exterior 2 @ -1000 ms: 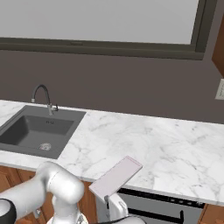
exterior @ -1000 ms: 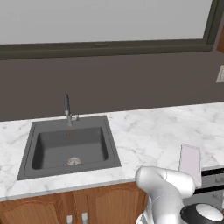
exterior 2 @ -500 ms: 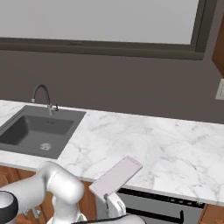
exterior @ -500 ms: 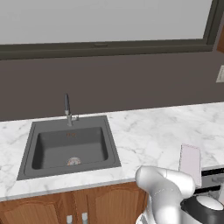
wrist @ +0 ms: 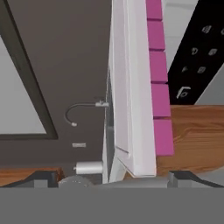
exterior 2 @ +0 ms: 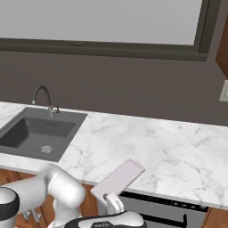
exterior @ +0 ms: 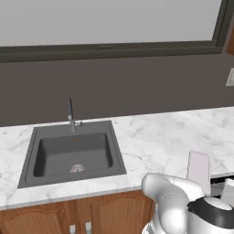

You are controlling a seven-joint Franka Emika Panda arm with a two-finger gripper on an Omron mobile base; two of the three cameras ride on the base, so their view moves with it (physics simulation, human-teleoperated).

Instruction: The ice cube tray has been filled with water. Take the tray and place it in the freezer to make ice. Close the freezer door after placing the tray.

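Left base view: the ice cube tray (exterior: 199, 165) is lying flat at the front edge of the marble counter (exterior: 155, 137), well to the right of the sink (exterior: 73, 153). The arm's white elbow is bulging up from the bottom right, just below the counter edge, so the hand is working low in front of the cabinets.

Right base view: same tray (exterior 2: 118, 179), sitting diagonally with one end reaching the counter lip, above a dark appliance front (exterior 2: 164, 209). The arm is rising and the hand is coming up level with that overhanging end.

Hand view: the camera is rolled sideways, so the tray (wrist: 140, 87) is running top to bottom with its pink cells showing along one side. The gripper (wrist: 111, 179) is spread wide, one finger tip (wrist: 46, 178) on each side at the bottom, and it's not pinching anything yet.

My worry: the tray is thin and full of water, so grabbing it at one end from this rolled angle is likely going to tip it and slosh water out, or the fingers might just nudge it off the counter edge before they close.
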